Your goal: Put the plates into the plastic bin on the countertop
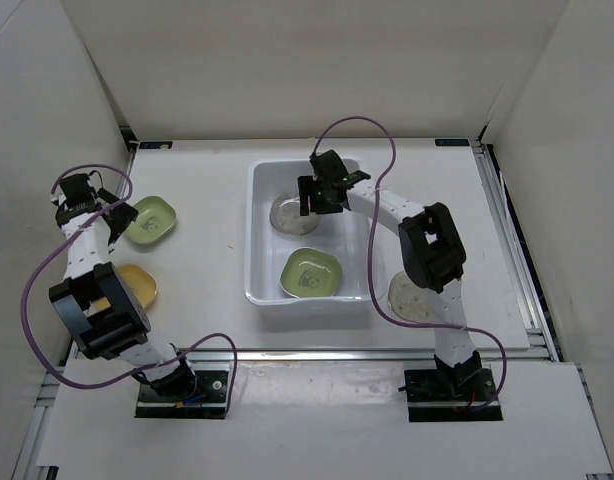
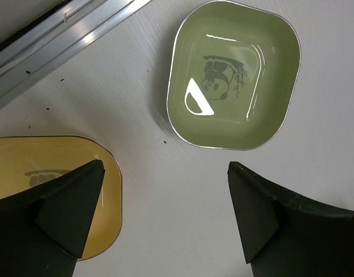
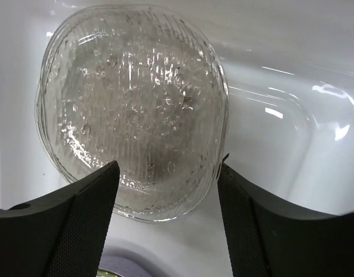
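The white plastic bin (image 1: 259, 240) stands mid-countertop. In it lie a round clear speckled plate (image 1: 290, 212) at the back and a light-green plate (image 1: 311, 273) at the front. My right gripper (image 1: 320, 195) hovers over the clear plate (image 3: 131, 109), open and empty, jaws apart above its near edge. On the left of the countertop lie a light-green plate (image 1: 149, 220) and a yellow-orange plate (image 1: 137, 287). My left gripper (image 1: 87, 203) is open and empty above the bare surface between the green plate (image 2: 234, 75) and the yellow one (image 2: 50, 190). Another clear speckled plate (image 1: 412, 297) lies right of the bin, partly hidden by the right arm.
The bin wall (image 3: 292, 127) curves close around the clear plate. A metal rail (image 2: 56, 40) runs along the countertop's left edge near the left gripper. White walls enclose the workspace on three sides.
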Robot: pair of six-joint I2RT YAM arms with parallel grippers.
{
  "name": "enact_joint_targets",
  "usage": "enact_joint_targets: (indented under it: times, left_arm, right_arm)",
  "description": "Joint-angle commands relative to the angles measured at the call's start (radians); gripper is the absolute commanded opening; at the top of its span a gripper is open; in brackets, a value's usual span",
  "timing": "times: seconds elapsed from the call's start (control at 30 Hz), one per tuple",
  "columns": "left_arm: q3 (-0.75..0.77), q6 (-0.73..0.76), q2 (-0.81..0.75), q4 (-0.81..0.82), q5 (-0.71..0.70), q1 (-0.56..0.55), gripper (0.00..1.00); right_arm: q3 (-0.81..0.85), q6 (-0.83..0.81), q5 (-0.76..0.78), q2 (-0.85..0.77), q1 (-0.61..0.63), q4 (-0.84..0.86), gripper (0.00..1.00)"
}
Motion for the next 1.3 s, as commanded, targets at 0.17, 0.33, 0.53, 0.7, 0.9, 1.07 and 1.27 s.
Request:
enact_joint_targets:
  times: [0.17,0.33,0.53,0.7,0.9,1.07,1.27]
  left_arm:
    - [0.036,0.014,-0.020,0.006,-0.014,0.003,0.99]
    - [0.071,0.023,-0.008,-0.024,-0.028,0.003,0.99]
    - [0.074,0.030,0.001,-0.030,-0.039,0.003,0.99]
    - [0.076,0.032,0.023,-0.035,-0.028,0.003,0.99]
    - [0.085,0.040,0.040,-0.030,-0.010,0.009,0.99]
    - [0.079,0.060,0.072,-0.030,-0.024,0.015,0.99]
    - [0.071,0.070,0.146,0.043,0.120,0.046,0.99]
  right_arm:
    - [0.039,0.035,0.163,-0.052,0.006,-0.033,0.75]
    - [0.103,0.026,0.099,0.011,0.012,-0.049,0.75]
    - [0.131,-0.006,0.105,0.020,0.061,-0.030,0.75]
    - [0.127,0.010,0.093,0.038,0.067,-0.042,0.75]
    - [0.140,-0.008,0.123,0.005,0.067,-0.036,0.75]
    - [0.125,-0.048,0.142,-0.064,0.067,-0.012,0.77]
    - [0.006,-0.032,0.090,-0.210,0.030,0.037,0.79]
